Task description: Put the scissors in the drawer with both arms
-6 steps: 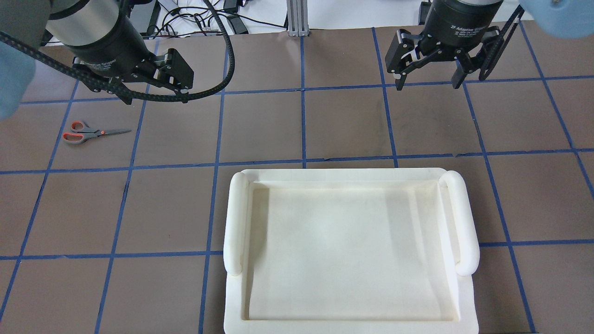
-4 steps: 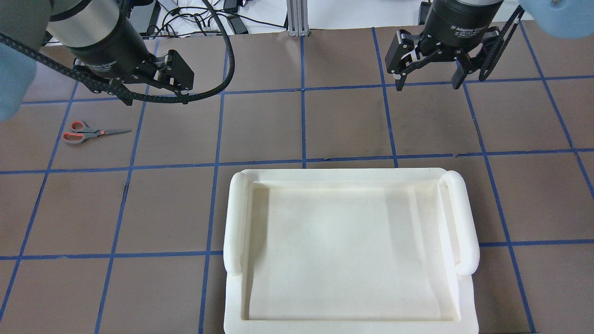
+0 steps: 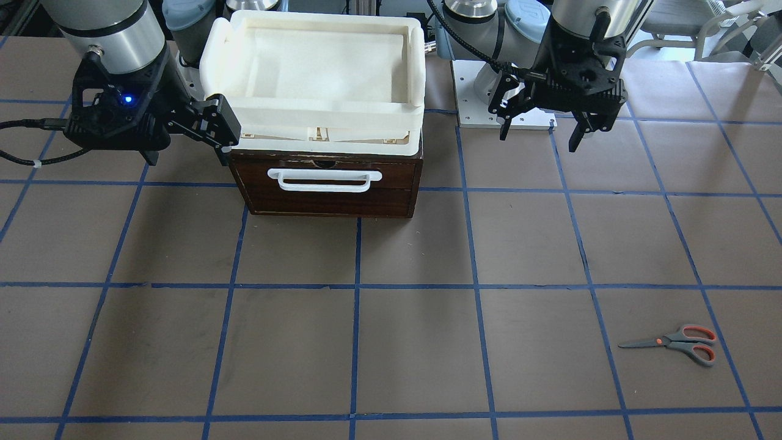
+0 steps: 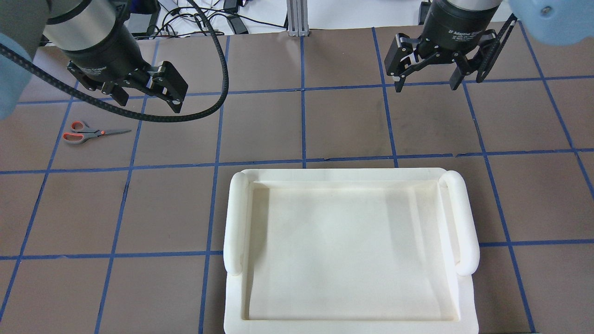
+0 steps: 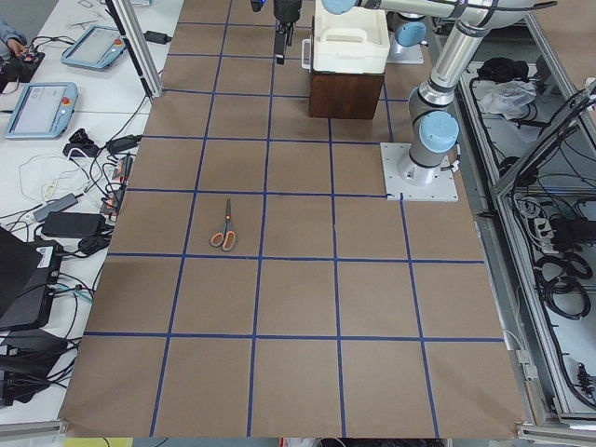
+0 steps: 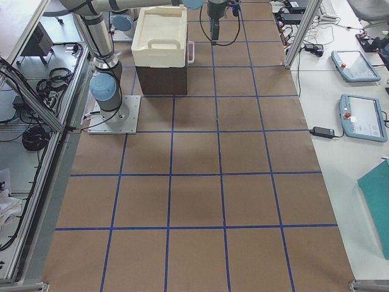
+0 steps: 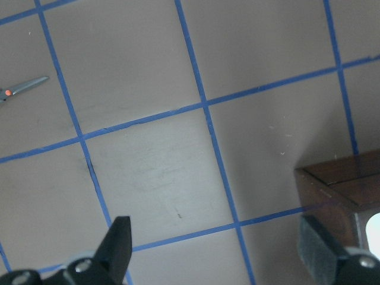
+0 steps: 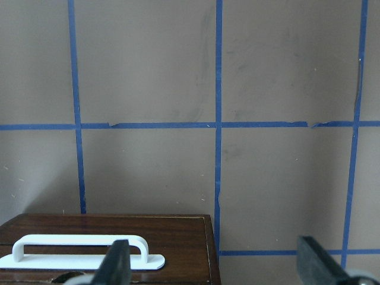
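**A:** What sat nearest you?

**B:** The drawer (image 3: 403, 177), shut. Its white handle (image 3: 324, 181) faced away from me, and a white tray (image 3: 317, 110) rested on top of its box.

**A:** And your grippers?

**B:** Both hung above the table (image 3: 391, 342). My right gripper (image 4: 426, 86) was by the box's corner on my right, fingers spread wide. My left gripper (image 4: 147, 99) was off to my left, also spread wide. Neither held anything.

**A:** The scissors?

**B:** The scissors (image 4: 90, 133) were farthest out. They lay flat on the table on my left, well apart from the drawer, with the blades pointing toward my right.
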Robot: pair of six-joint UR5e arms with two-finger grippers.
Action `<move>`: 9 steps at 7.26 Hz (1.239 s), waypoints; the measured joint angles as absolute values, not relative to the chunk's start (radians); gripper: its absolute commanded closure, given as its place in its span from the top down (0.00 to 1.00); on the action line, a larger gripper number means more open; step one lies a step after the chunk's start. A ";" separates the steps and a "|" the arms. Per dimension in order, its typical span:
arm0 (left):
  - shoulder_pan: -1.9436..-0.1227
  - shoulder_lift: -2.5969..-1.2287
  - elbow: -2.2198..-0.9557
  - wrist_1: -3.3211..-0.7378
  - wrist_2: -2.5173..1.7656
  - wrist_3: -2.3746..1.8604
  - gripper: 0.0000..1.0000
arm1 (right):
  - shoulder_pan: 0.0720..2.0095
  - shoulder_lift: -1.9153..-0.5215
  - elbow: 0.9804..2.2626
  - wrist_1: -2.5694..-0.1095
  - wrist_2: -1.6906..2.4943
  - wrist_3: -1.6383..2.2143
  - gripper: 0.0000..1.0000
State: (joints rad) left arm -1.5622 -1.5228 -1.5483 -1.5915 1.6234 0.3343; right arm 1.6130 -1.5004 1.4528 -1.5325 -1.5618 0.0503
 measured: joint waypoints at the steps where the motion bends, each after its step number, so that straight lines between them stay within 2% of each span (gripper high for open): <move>1: -1.508 -1.536 -1.548 -1.630 1.643 0.541 1.00 | 1.612 -1.495 1.476 -1.553 -1.566 0.120 1.00; 3: -1.346 -1.612 -1.548 -1.608 1.661 1.122 1.00 | 1.613 -1.479 1.525 -1.563 -1.575 0.530 1.00; 5: -1.272 -1.729 -1.547 -1.454 1.713 1.596 1.00 | 1.649 -1.449 1.542 -1.568 -1.575 0.846 1.00; 9: -1.168 -2.016 -1.528 -1.072 1.644 2.119 0.99 | 1.783 -1.333 1.541 -1.627 -1.566 1.349 1.00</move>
